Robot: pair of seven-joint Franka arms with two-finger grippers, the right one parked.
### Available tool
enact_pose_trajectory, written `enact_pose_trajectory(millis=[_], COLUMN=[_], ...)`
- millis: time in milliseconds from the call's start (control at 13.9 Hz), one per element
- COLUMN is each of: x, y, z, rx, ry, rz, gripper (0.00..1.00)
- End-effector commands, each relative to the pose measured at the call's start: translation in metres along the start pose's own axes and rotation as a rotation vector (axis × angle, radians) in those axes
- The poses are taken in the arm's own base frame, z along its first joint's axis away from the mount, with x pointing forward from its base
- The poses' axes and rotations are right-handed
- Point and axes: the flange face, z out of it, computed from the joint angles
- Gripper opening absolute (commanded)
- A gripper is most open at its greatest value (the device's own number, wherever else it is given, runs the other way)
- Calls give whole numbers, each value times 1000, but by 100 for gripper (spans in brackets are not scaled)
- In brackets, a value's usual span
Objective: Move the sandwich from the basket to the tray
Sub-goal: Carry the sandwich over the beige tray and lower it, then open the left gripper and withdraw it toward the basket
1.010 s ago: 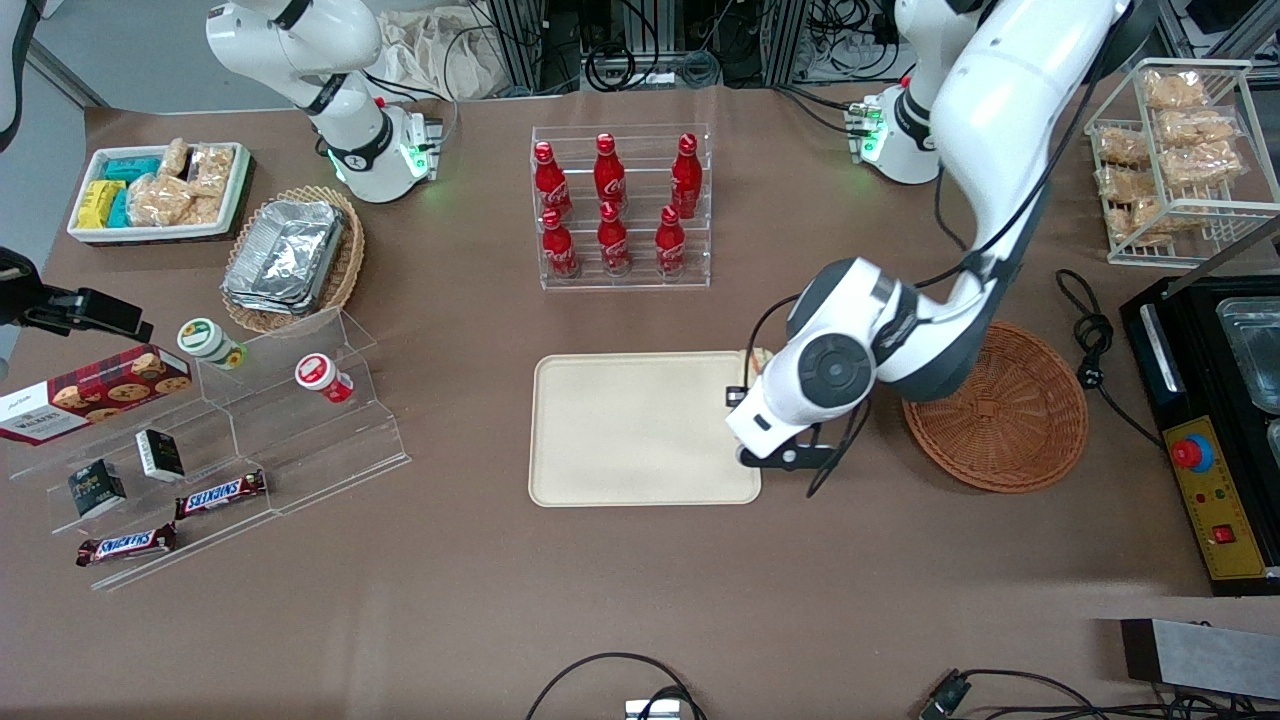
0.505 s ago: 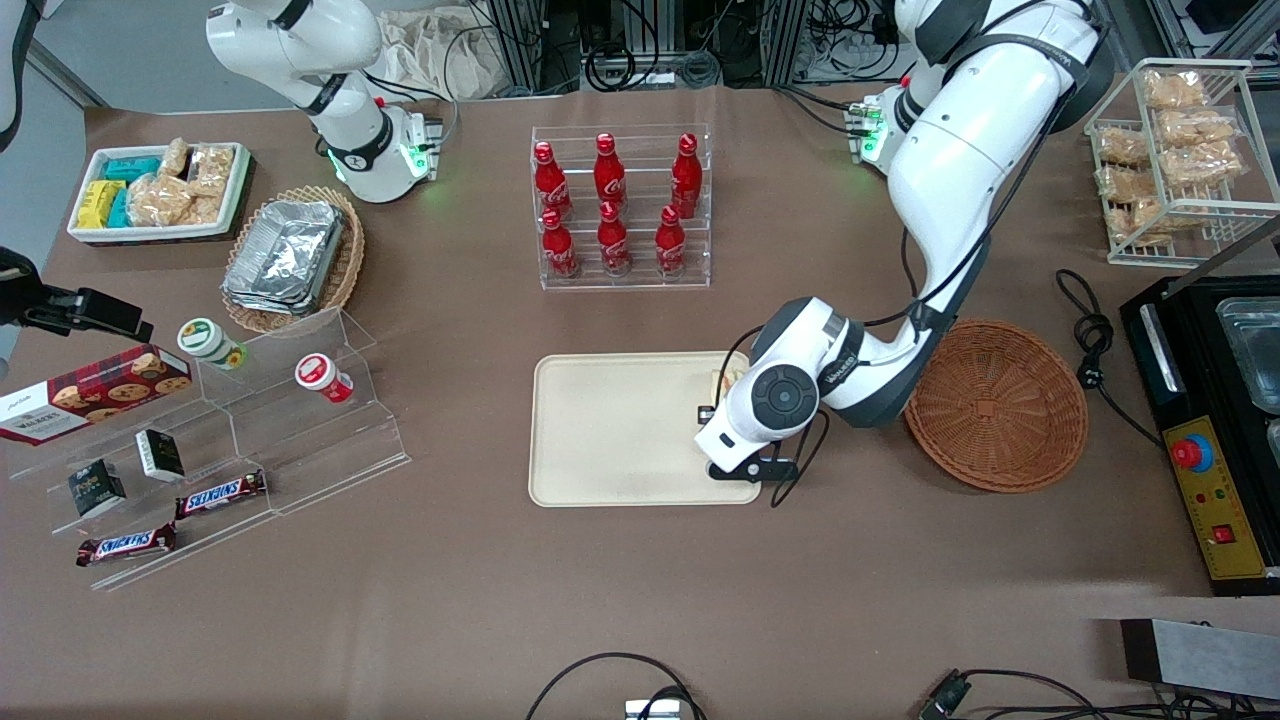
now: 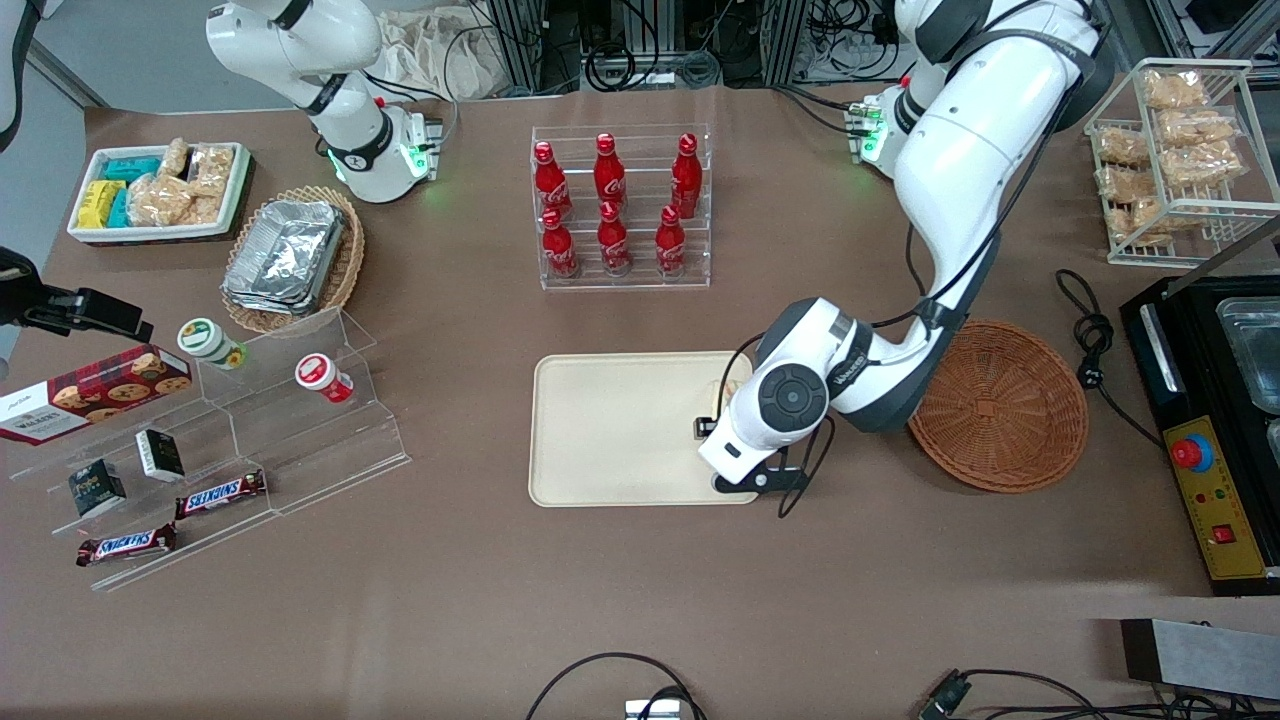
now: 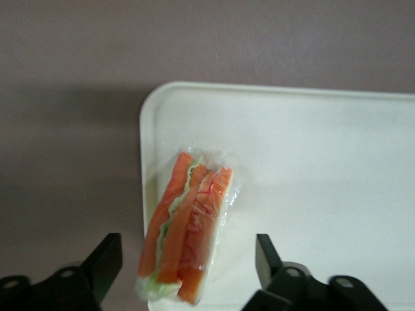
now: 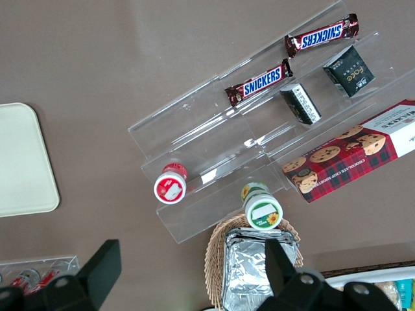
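The sandwich (image 4: 187, 227) lay on the tray (image 4: 311, 162), close to one rounded corner and along the tray's short edge, at the end nearest the basket (image 3: 1010, 405). In the left wrist view its cut face was turned up toward the camera, showing orange-red strips with green leaf between pale bread under clear wrap. Its long axis ran roughly parallel to that short edge, a little tilted, and one end seemed to reach or slightly overhang the rim, though this could not be told for sure.

The claw (image 4: 188, 272) hung above the sandwich, released: its two dark fingers (image 4: 104, 262) stood wide apart on either side of the wedge, touching neither it nor the tray. In the front view the working arm's wrist covered most of the sandwich, leaving only a pale sliver (image 3: 722, 392) showing at the tray's end.

The round reddish-brown basket sat on the brown counter (image 3: 640, 600) just beside the tray, toward the working arm's end, with nothing lying in the part that showed.
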Motion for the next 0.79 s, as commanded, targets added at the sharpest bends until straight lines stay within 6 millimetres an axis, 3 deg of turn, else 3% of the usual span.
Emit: enact_pose_trajectory(millis=[0, 216, 289, 433, 577, 722], x=[9, 2, -10, -40, -49, -53], y=[-50, -111, -131, -161, -202, -243], z=[-84, -143, -157, -173, -184, -209], rx=[32, 71, 86, 121, 138, 95], ry=[55, 34, 28, 46, 52, 49], rz=[-69, -45, -44, -58, -44, 20], gripper=[100, 100, 100, 100, 100, 100])
